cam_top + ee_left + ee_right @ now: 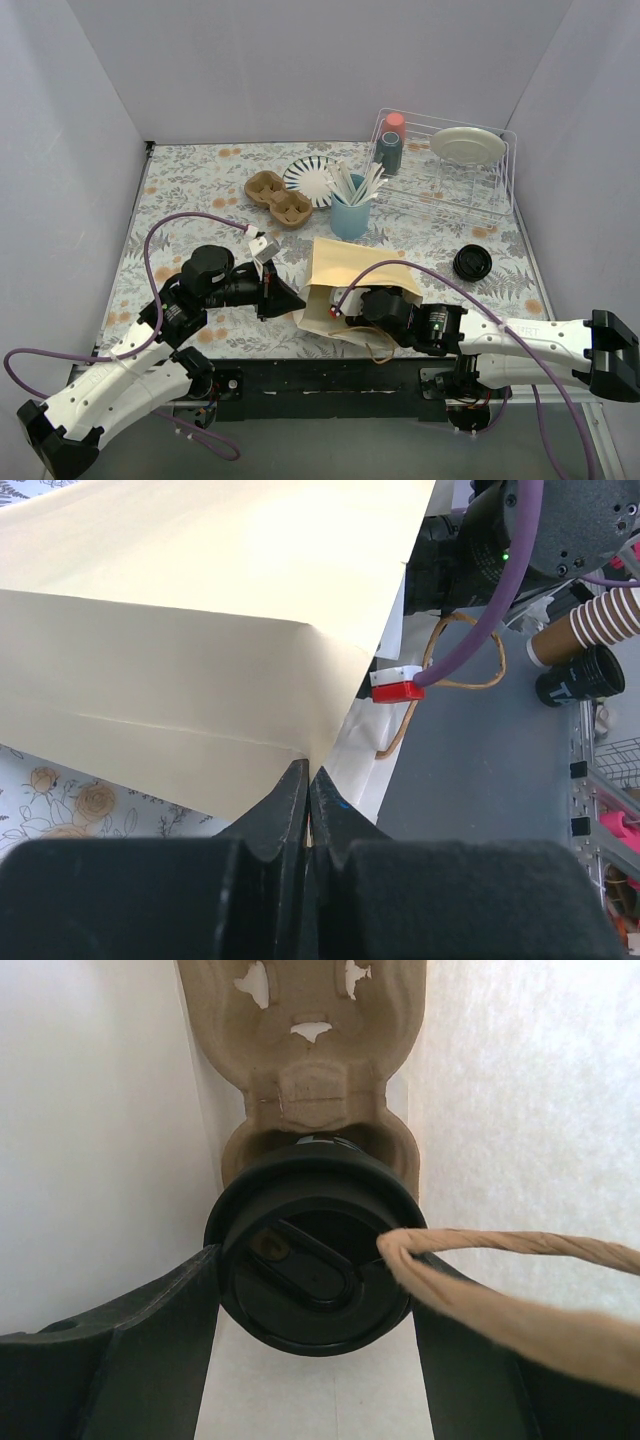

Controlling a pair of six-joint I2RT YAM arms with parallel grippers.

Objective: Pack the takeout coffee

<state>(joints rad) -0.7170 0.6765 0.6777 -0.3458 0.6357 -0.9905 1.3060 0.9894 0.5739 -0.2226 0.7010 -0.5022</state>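
Your left jaws are pressed fully together, pinching the rim of the paper bag's open mouth. From above, that pinch is at the bag's (350,270) 9 o'clock edge. Your right jaws stand wide, reaching into the bag from its 4 o'clock side. They are set on the coffee cup (312,1260), with one finger (150,1340) against the left of its black lid. The other finger is on the right, partly hidden by the bag's twine handle (500,1270).

The bag stands upright at the 6 o'clock edge of the desk (200,190), mouth up and white lining showing. Inside it, the cup sits in the near pocket of a pulp cup carrier (305,1050), and the pocket beyond it at 12 o'clock has nothing in it.

- At 11 o'clock from the bag, well apart, a second carrier (278,198) lies just beside a striped white disc (312,178).
- A blue cup of white stirrers (350,210) stands at 12 o'clock from the bag.
- A loose black lid (471,263) lies at 3 o'clock from the bag.
- The wire rack (450,190) at 1 o'clock holds a pale plate (467,145), a teal tumbler and a red cup.
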